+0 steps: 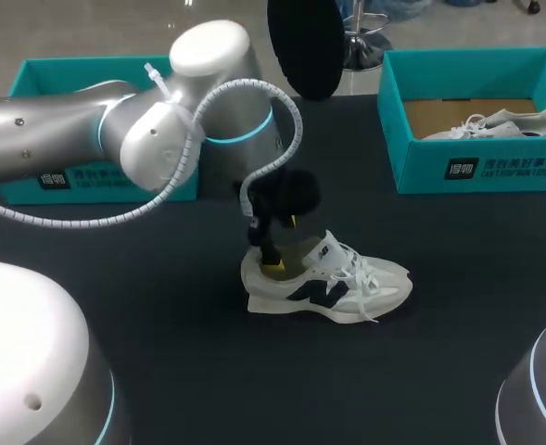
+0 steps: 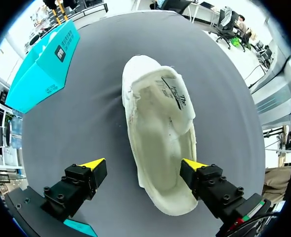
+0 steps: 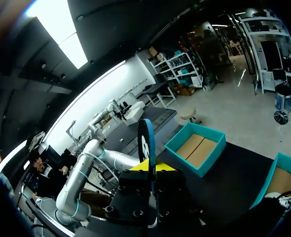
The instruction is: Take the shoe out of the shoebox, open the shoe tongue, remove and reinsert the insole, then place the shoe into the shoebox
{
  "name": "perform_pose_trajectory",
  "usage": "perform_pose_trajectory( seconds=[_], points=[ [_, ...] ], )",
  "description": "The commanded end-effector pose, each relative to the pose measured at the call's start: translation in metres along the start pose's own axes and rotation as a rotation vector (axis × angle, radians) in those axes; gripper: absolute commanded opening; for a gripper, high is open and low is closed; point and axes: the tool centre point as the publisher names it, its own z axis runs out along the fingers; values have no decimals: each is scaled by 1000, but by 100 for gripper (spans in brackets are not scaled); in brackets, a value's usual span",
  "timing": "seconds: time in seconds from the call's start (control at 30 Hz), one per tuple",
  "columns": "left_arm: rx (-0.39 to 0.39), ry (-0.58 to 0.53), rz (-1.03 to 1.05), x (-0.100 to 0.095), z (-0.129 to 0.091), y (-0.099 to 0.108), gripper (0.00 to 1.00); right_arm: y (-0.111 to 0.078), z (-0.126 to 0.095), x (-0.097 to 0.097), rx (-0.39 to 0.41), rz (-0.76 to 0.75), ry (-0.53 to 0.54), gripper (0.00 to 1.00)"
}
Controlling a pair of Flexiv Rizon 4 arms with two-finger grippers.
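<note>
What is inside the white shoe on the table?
Only its bare pale bottom shows inside the shoe, from the heel forward; the dark insole is out, in the right gripper. The tongue, pulled open, covers the toe end, so that part cannot be seen.

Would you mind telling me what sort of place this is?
Probably a robotics test bench for shoe handling: a dark table, a teal shoebox, and a white sneaker under the left pincer.

Left arm (image 1: 115, 130) is extended inward, left fingers (image 2: 81, 180) spread wide, pointing down; right fingers (image 3: 165, 168) clamp the insole (image 3: 146, 140).
</note>
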Motion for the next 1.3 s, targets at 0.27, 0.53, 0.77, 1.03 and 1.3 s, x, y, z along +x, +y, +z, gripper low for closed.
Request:
perform_pose_trajectory(
  seconds=[0.27,0.53,0.77,1.03,1.3],
  points=[
    [-25,64,-26,-13,38,2,0,0,1,0,1,1,-2,0],
    [-12,104,-5,-3,38,4,0,0,1,0,1,1,-2,0],
    [-4,124,8,-2,35,6,0,0,1,0,1,1,-2,0],
    [9,169,49,2,36,6,0,0,1,0,1,1,-2,0],
    [71,213,230,-1,15,3,0,3,-5,7,-11,12,-10,0]
  ],
)
